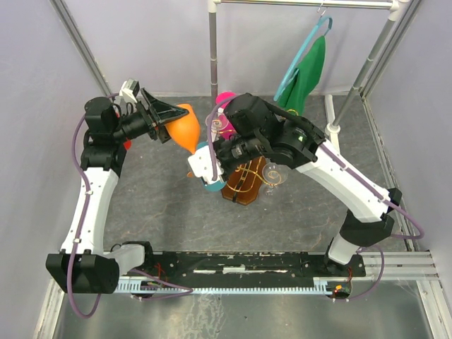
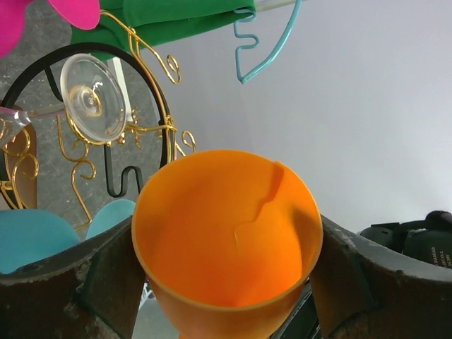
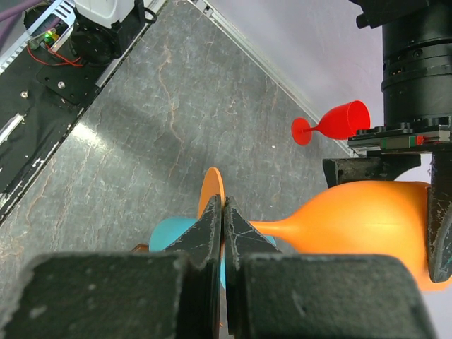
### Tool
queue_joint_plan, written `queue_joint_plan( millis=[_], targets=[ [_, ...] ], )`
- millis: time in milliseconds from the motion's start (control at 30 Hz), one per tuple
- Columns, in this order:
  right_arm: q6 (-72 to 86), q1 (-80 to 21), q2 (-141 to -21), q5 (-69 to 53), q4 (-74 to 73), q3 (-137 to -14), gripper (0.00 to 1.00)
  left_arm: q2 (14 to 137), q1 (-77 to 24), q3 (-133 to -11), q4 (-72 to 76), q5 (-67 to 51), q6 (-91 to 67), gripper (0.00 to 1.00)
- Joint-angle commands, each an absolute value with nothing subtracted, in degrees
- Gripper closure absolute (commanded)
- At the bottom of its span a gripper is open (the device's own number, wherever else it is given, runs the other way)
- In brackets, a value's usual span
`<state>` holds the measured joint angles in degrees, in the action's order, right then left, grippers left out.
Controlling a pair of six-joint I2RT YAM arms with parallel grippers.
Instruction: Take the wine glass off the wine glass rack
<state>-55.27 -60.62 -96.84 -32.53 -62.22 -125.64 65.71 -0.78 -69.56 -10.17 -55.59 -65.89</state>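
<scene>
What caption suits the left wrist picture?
Left hand clasping an orange plastic wine glass, gold wire rack and clear wine glass behind.

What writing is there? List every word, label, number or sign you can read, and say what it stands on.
No text can be read in any of the three views.
The orange wine glass, the wine glass rack and the red glass show no print.
If the black base plate bears any marking, it is too small to tell.
</scene>
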Motion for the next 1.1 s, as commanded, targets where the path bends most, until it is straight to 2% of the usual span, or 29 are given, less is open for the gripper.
queue_joint_plan(
  millis=[0,67,100,133,200,233,267,333,567,700,900,1067],
  targets=[
    [-55.31,-60.99,-96.09,-32.45,-56.33,-125.61,0.99,64.74,-1.32,-70.56,-9.28,-57.78,-62.91,0.19],
    [-53.77,-61.00,-94.61,-30.51,-52.19,-122.47,0.99,65.09,-1.27,-71.86,-11.17,-57.30,-60.94,0.25],
    [-52.51,-61.01,-93.75,-29.46,-49.55,-120.67,0.93,65.39,-1.22,-72.80,-12.54,-56.84,-59.48,0.28],
    [-51.12,-61.00,-92.75,-28.37,-47.04,-118.66,0.77,65.72,-1.15,-73.96,-13.88,-56.57,-58.10,0.28],
    [-49.39,-61.01,-90.50,-26.54,-42.90,-115.02,0.34,66.55,-0.73,-76.44,-16.18,-55.87,-55.31,0.28],
    [-48.19,-61.00,-89.23,-25.55,-40.34,-112.86,0.20,66.92,-0.29,-77.87,-17.23,-55.64,-53.74,0.28],
    [-47.47,-60.96,-87.60,-24.38,-38.25,-110.89,0.10,67.27,0.36,-79.28,-18.06,-55.49,-52.54,0.28],
    [-46.77,-60.97,-84.23,-22.19,-34.53,-106.65,0.01,68.18,2.42,-81.98,-18.72,-55.19,-50.78,0.26],
    [-44.77,-60.91,-70.65,-14.82,-26.93,-94.90,0.01,73.62,10.18,-91.12,-19.38,-51.72,-48.39,0.24],
    [-41.89,-60.95,-64.11,-13.53,-23.38,-87.66,0.01,76.92,11.45,-97.72,-23.95,-38.40,-39.62,0.20],
    [-37.70,-60.91,-57.79,-12.84,-19.47,-80.88,0.01,80.01,9.45,-96.54,-20.27,-27.73,-28.85,0.22],
    [-36.20,-60.91,-55.99,-12.45,-18.89,-78.09,0.01,80.02,1.82,-90.20,-14.84,-12.57,-17.86,0.21]
  ],
)
